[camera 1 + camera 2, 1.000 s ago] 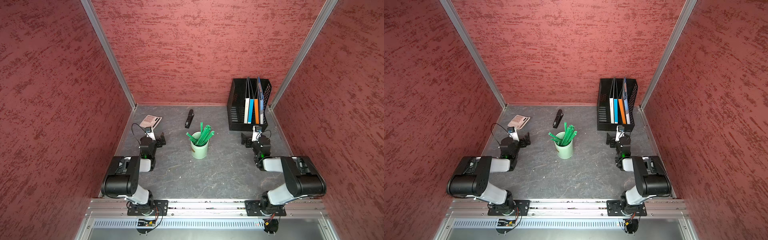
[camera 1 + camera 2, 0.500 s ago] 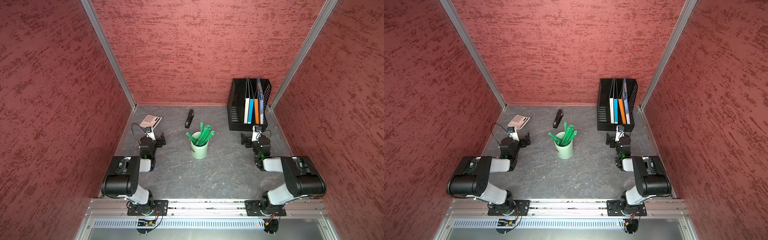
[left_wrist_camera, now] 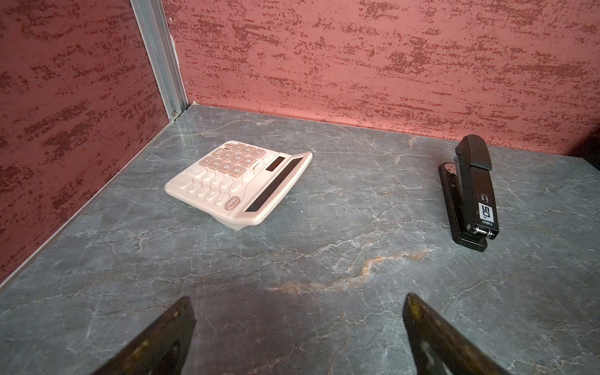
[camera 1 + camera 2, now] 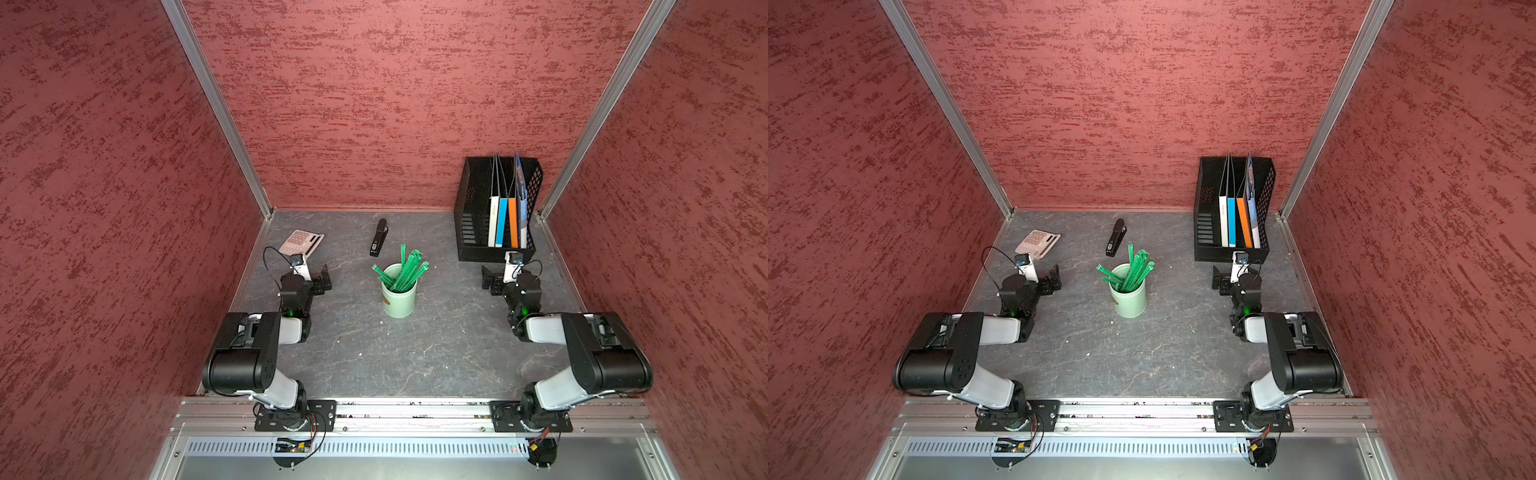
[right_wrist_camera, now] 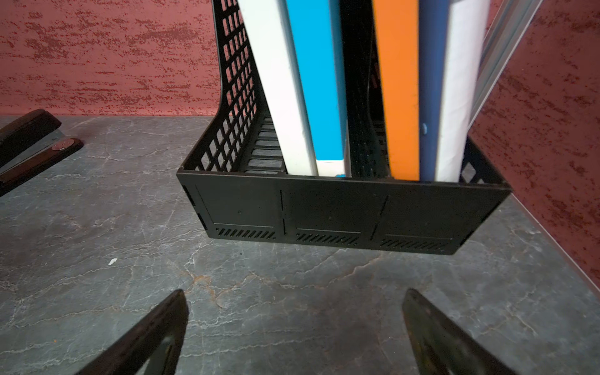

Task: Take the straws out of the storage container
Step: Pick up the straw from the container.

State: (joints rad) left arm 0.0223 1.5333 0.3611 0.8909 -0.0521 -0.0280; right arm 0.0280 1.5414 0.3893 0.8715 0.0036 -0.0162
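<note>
In both top views the storage container [image 4: 399, 300] stands upright near the middle of the worktop [image 4: 374, 361]. The straws [image 4: 406, 270] fan out of its mouth, most leaning far and right and one poking left. None is out yet, so I judge the step in hand to be the first reach. My left tool [image 4: 323, 277] sits low on the left and my right tool [image 4: 489, 281] low on the right. Both are well apart from the cup, spread wide and holding nothing. A stapler [image 4: 378, 239] lies just beyond the cup, a calculator [image 4: 301, 243] in the far left corner and a file rack [image 4: 496, 216] in the far right

In the left wrist view the left tool [image 3: 298, 308] shows two fingertips far apart over bare worktop, with nothing between them. I see the calculator and stapler ahead but no cup, so I must swing right to find my target

In the right wrist view the right tool [image 5: 293, 302] gapes just as empty, facing the rack's front wall, and the cup is out of frame

To do this well, I would raise one tool above the straw tips and descend over the dense bunch. I would close across it well above the rim, then draw along the lean so the cup does not tip. The other tool could steady the cup wall. I would lay the straws on the open near worktop
</note>
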